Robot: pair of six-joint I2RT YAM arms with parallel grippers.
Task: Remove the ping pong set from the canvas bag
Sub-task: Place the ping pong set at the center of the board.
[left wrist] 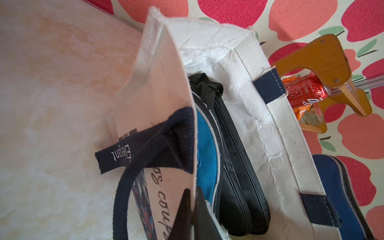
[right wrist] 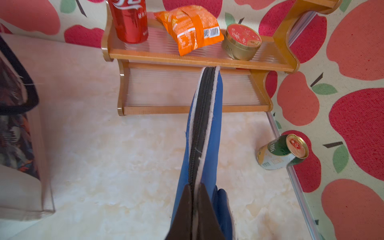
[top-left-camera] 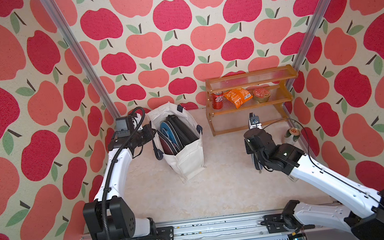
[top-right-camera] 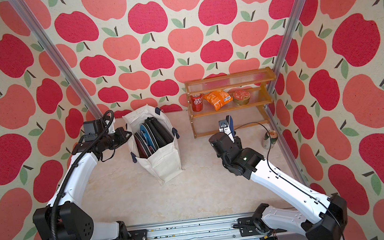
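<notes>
Inside the large off-white boxy canvas bag, standing upright on the pale marbled bench, most of the ping pong set stands on edge: a maroon paddle-shaped zip case, a bright blue zip case and black-edged pouches. A dark blue zip case is out of the bag, pinched along its zipper edge by the right hand over the bench, in front of the amber shelf rack. The left hand is clenched on the bag's wall beside a navy strap handle. These cases look light, flat and fairly stiff under padded fabric; I judge the upper rim by the zipper the best hold, since the soft canvas may lift with them.
</notes>
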